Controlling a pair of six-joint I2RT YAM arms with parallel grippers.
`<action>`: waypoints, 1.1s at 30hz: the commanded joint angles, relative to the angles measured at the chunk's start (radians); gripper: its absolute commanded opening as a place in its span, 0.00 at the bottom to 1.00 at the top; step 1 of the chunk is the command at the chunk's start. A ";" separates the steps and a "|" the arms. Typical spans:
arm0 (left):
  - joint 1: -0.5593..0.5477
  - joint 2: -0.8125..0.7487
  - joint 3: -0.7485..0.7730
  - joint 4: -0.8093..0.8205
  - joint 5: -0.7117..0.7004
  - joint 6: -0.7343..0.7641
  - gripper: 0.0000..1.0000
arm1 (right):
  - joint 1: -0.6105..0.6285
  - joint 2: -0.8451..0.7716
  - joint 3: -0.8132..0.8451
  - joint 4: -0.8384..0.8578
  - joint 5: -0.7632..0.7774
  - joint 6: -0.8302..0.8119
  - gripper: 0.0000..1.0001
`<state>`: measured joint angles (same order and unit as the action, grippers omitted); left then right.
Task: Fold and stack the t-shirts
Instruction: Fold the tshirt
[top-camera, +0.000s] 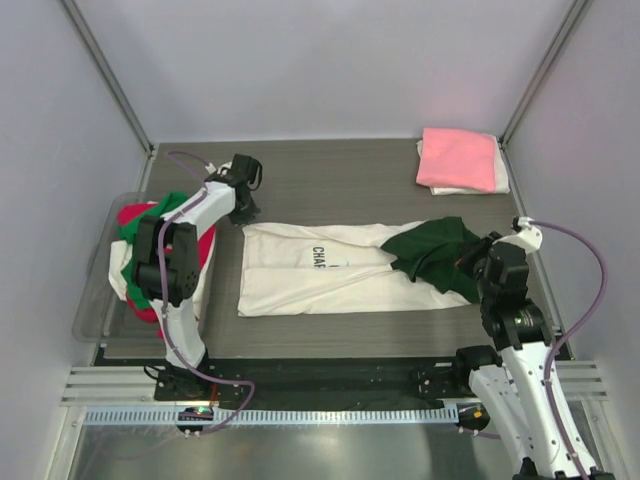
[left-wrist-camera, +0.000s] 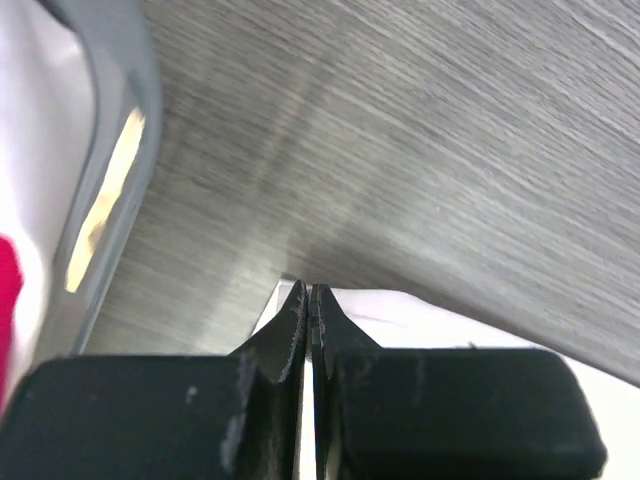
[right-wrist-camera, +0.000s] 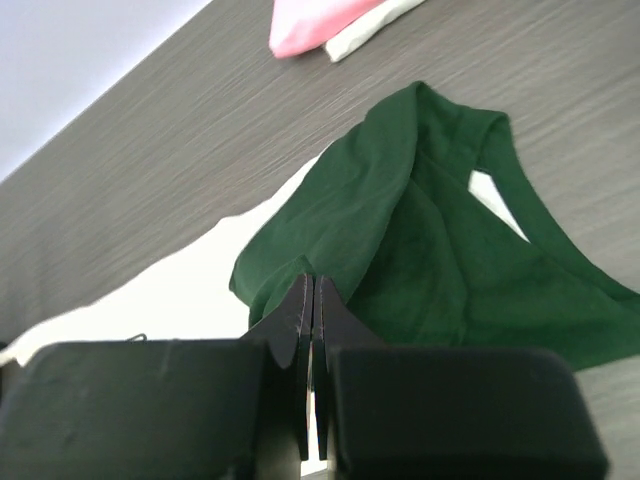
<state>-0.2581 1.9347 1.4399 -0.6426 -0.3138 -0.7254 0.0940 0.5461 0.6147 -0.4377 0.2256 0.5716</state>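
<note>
cream t-shirt (top-camera: 300, 285) lies flat between the arms, green fabric (right-wrist-camera: 430, 240) bunched at its right end. left gripper (left-wrist-camera: 308, 292) is clamped tight at its far-left corner, right gripper (right-wrist-camera: 308, 285) shut well above the green fabric. can't tell if either has cloth. i read these as end grabs for a fold. pink t-shirt (top-camera: 455, 158) far right marks the stack.

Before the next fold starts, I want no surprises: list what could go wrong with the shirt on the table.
1. The dark green fabric lies bunched at the right end of the cream-white shirt; folding now could trap creases.
2. The left gripper is shut at the cloth and the right gripper shut well above it, but a real pinch cannot be confirmed, so a lift might drop one end.
</note>
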 joint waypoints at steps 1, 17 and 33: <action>-0.016 -0.080 -0.019 0.015 -0.025 0.006 0.00 | -0.004 -0.066 -0.004 -0.068 0.112 0.083 0.01; -0.050 -0.246 -0.229 0.060 -0.099 -0.074 0.00 | -0.002 -0.202 -0.098 -0.289 0.306 0.425 0.01; -0.093 -0.479 -0.366 0.008 -0.221 -0.114 0.54 | -0.002 -0.045 0.035 -0.325 0.394 0.452 0.87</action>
<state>-0.3229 1.5505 1.0515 -0.6228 -0.4187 -0.8318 0.0940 0.4721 0.5468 -0.8127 0.5522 1.0878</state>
